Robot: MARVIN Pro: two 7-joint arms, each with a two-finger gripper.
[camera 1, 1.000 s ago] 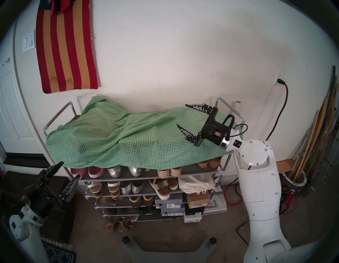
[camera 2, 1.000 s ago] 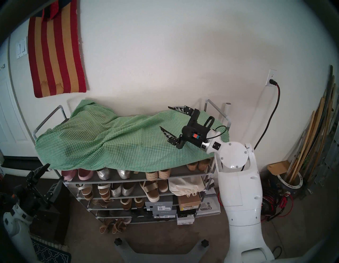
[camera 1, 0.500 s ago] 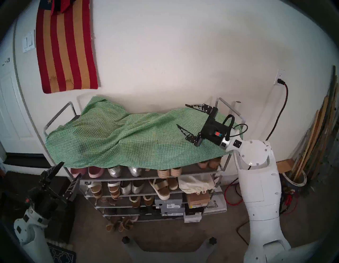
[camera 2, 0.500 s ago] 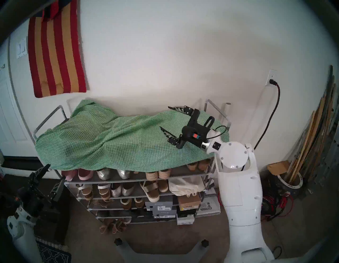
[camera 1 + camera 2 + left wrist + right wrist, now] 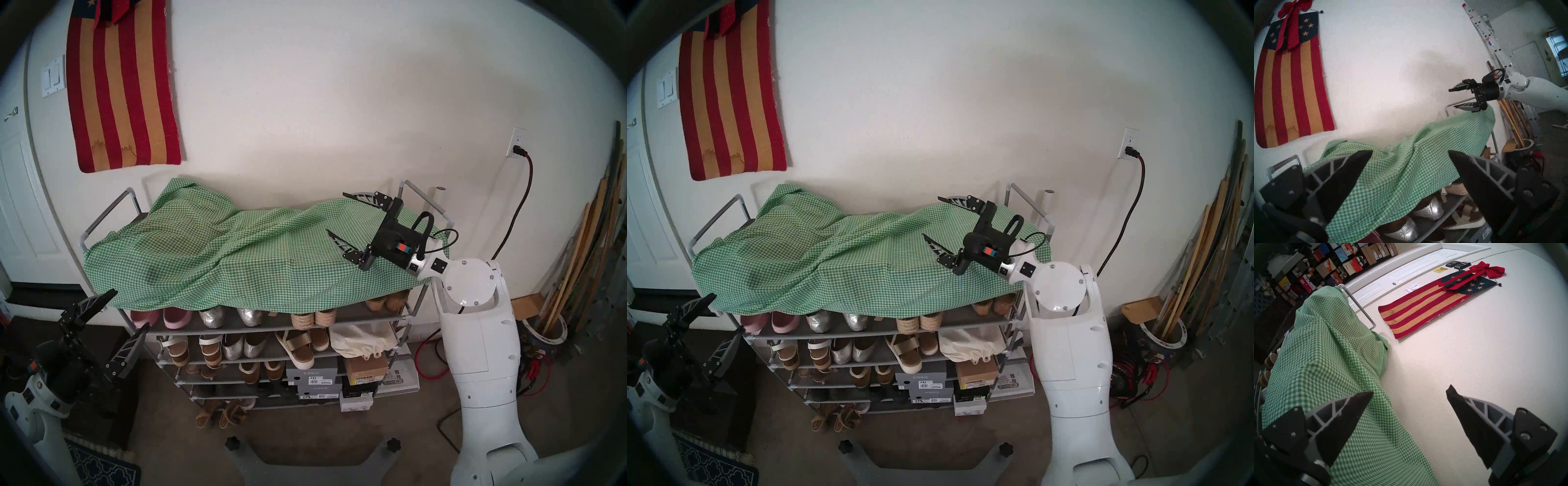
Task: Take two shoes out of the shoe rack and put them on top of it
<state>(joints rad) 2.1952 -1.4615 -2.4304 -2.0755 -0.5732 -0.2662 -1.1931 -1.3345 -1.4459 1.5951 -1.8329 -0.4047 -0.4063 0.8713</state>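
The grey tube shoe rack (image 5: 271, 329) stands against the wall, its top covered by a green checked cloth (image 5: 237, 258). The two shoes, silver perforated flats (image 5: 212, 319) (image 5: 249, 317), sit on the tier just under the cloth's hanging edge; the left wrist view shows them close up (image 5: 1429, 210) (image 5: 1401, 229). My left gripper (image 5: 130, 309) (image 5: 1410, 151) is open and empty by the rack's front left corner, left of the shoes. My right gripper (image 5: 336, 212) (image 5: 1410, 389) hangs open and empty above the cloth at the rack's right end.
Pink slip-ons (image 5: 176, 317) lie left of the flats, rope-soled shoes (image 5: 314, 319) to their right. Lower tiers hold plainer silver flats (image 5: 242, 346), sandals, a cream bag (image 5: 359, 341) and shoe boxes (image 5: 312, 376). Red cables (image 5: 431, 356) and leaning boards (image 5: 583, 258) crowd the right.
My left wrist has swung a little to the left and its open fingers point more toward the rack's corner. The right arm, cloth and shoes have not moved.
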